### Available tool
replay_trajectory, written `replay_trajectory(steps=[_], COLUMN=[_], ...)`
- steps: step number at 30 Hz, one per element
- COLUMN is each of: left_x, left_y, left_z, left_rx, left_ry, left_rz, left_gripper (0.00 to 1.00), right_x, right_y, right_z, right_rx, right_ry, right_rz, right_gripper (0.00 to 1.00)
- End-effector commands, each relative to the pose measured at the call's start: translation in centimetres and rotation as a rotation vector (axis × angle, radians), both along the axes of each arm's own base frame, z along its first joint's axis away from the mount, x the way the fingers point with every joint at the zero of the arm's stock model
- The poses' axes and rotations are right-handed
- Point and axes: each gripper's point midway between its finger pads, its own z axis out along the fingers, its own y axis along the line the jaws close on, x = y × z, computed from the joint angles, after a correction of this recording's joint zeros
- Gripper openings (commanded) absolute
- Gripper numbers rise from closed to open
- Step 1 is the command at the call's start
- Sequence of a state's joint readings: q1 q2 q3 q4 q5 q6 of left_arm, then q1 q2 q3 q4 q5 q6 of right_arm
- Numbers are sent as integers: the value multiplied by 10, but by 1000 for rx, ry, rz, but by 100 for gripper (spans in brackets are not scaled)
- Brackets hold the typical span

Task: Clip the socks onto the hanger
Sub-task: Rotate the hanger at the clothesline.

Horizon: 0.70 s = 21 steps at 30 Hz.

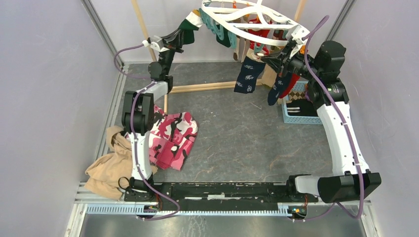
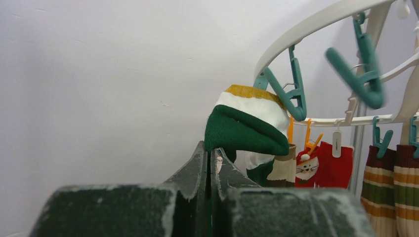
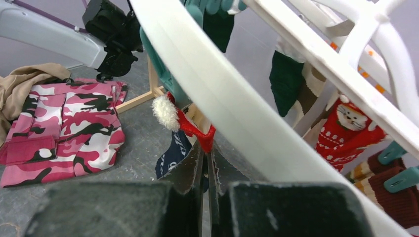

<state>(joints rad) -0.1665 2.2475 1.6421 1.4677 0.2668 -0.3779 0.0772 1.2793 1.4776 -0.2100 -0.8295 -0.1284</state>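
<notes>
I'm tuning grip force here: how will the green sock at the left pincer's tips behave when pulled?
Probably floppy: the green sock drapes and folds over the shut left pincer. Likely light and not slippery, being soft knit. A pull may swing the hanger, whose teal clips dangle loosely.

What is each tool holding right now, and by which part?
Left tool pinches the green sock by its lower green edge. Right tool pinches a red-topped navy sock by a corner beside its white pompom.
</notes>
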Motion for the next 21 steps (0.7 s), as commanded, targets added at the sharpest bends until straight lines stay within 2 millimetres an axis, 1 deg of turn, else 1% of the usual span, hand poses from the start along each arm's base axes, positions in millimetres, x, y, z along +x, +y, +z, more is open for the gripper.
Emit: replay_trajectory(steps=[1,2,9,12,14,17,19,21], left_x=[-32,-34,-52,-61,-68,-77,-81,-87], left_y=[16,18,37,42,42,37,33,30], left_z=[38,38,55,63,69,73,75,76], left_rx=[-51,-50,-82,-84,-73,-57,-49,-43], left_ry=[-91,-90,-124,-137,-146,-151,-147,-144], left_rz=[-16,-14,-16,-14,-20,-48,-73,-98], left_gripper=[2,2,2,2,2,2,2,2], right_x=[1,1,-1,0,2,5,9,14], right_y=[-1,-1,4,4,1,-6,-17,-33], right_z=[28,29,32,34,35,37,38,38], right_rx=[7,8,11,10,5,-7,-13,-15], right_ry=[-73,-76,-83,-85,-91,-102,-110,-107], right_rz=[-17,-17,-1,-1,-20,-69,-117,-187], right_gripper=[7,8,9,9,9,12,13,14])
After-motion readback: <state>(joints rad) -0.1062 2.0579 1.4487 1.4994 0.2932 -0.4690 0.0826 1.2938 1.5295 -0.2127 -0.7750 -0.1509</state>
